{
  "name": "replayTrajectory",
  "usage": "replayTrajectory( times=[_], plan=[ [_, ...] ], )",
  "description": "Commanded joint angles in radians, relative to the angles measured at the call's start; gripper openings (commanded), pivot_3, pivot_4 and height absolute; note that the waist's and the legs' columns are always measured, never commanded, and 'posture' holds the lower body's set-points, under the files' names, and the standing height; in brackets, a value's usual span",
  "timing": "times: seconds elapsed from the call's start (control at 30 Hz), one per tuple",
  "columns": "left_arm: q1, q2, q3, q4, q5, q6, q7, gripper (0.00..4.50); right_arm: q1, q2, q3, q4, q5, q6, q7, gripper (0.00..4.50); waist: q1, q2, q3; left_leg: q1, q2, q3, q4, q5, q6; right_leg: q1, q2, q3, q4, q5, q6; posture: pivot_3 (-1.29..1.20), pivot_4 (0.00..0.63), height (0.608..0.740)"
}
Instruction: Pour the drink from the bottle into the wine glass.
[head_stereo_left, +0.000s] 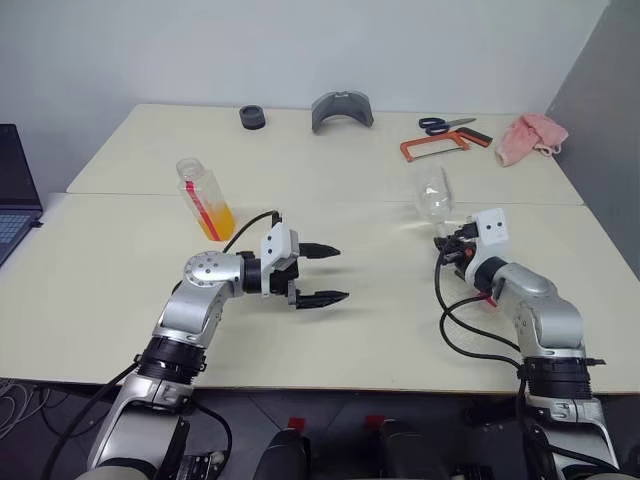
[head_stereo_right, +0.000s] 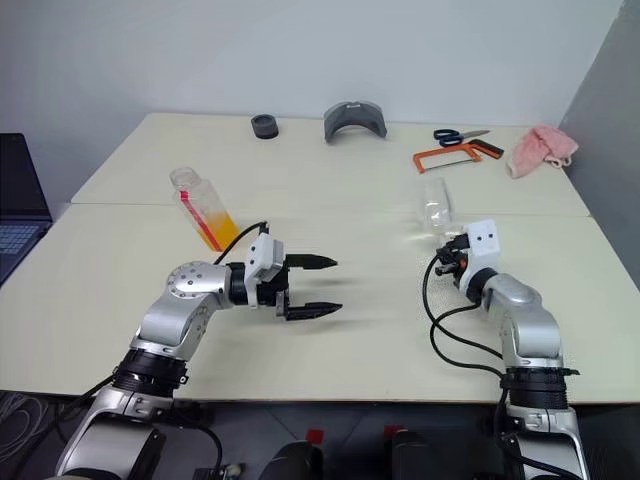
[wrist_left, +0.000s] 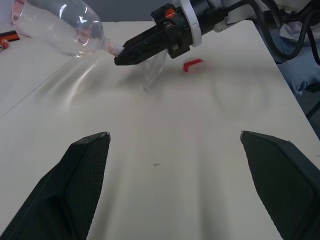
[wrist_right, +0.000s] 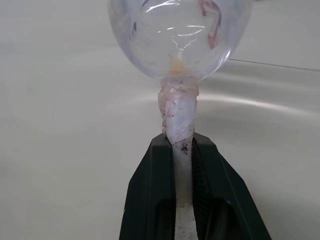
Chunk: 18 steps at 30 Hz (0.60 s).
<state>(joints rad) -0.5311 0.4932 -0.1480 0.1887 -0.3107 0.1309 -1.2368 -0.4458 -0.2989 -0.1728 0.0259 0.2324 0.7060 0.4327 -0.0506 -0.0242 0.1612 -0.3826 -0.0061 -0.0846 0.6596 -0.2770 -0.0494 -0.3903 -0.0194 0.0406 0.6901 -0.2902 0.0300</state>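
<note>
Jaws of the right gripper (wrist_right: 182, 150) closed on the stem of the glass (wrist_right: 180, 35), bowl empty and tipped away beyond the fingertips, above the desk (head_stereo_left: 380, 330). Left gripper (head_stereo_left: 318, 273) jaws spread wide with nothing between them, pointing across toward the right gripper; the bottle (head_stereo_left: 205, 199) stands behind that arm on the desk, uncapped, orange drink (head_stereo_left: 218, 222) in its lower part. Red-and-white cap (wrist_left: 193, 65) lies on the desk beside the right gripper.
</note>
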Motion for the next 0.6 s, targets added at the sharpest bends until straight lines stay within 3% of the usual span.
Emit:
replayTrajectory(
  times=[0.03, 0.17, 0.3, 0.33, 0.5, 0.6],
  plan=[
    [-0.025, 0.006, 0.02, -0.03, -0.019, 0.01, -0.003, 4.5, 0.004, -0.011, 0.052, -0.018, 0.052, 0.196, 0.02, 1.44, -0.002, 0.0, 0.0, 0.001, 0.0, 0.0, 0.0, 0.0, 0.0, 0.001, 0.001, 0.0, -0.001, 0.0, 0.0, 0.0, 0.15, 0.74],
    [-0.028, 0.007, 0.021, -0.026, -0.017, 0.009, -0.005, 4.5, -0.065, -0.069, 0.065, -0.068, 0.109, 0.383, 0.043, 2.85, -0.006, 0.003, 0.002, 0.002, 0.0, 0.0, 0.0, 0.0, 0.0, 0.001, 0.001, 0.0, 0.0, 0.0, 0.0, 0.0, 0.15, 0.74],
    [-0.03, 0.003, 0.019, -0.021, -0.016, 0.005, -0.004, 4.5, -0.115, -0.105, 0.073, -0.048, 0.128, 0.441, 0.056, 4.29, -0.004, 0.004, 0.002, 0.0, 0.0, -0.001, 0.0, 0.0, 0.001, 0.001, 0.001, 0.0, -0.001, 0.0, 0.0, 0.0, 0.15, 0.74],
    [-0.03, 0.003, 0.019, -0.022, -0.016, 0.004, -0.004, 4.5, -0.12, -0.117, 0.083, -0.043, 0.123, 0.439, 0.061, 4.44, -0.003, 0.004, 0.002, 0.0, 0.0, -0.001, 0.0, 0.0, 0.001, 0.001, 0.001, 0.0, -0.001, 0.0, 0.0, 0.0, 0.15, 0.74],
    [-0.03, 0.004, 0.021, -0.019, -0.014, 0.0, -0.003, 4.5, -0.108, -0.121, 0.093, -0.038, 0.118, 0.41, 0.056, 4.44, -0.003, 0.004, 0.002, 0.0, 0.0, -0.001, 0.0, 0.0, 0.001, 0.001, -0.001, 0.0, -0.002, 0.0, 0.0, 0.0, 0.15, 0.74],
    [-0.024, 0.006, 0.022, -0.023, -0.014, -0.001, -0.001, 4.5, -0.079, -0.084, 0.073, -0.048, 0.119, 0.386, 0.021, 3.86, -0.003, 0.004, 0.002, 0.0, 0.0, -0.001, 0.0, -0.001, 0.001, 0.001, -0.001, 0.0, -0.002, 0.0, 0.0, 0.0, 0.15, 0.74]
  ],
)
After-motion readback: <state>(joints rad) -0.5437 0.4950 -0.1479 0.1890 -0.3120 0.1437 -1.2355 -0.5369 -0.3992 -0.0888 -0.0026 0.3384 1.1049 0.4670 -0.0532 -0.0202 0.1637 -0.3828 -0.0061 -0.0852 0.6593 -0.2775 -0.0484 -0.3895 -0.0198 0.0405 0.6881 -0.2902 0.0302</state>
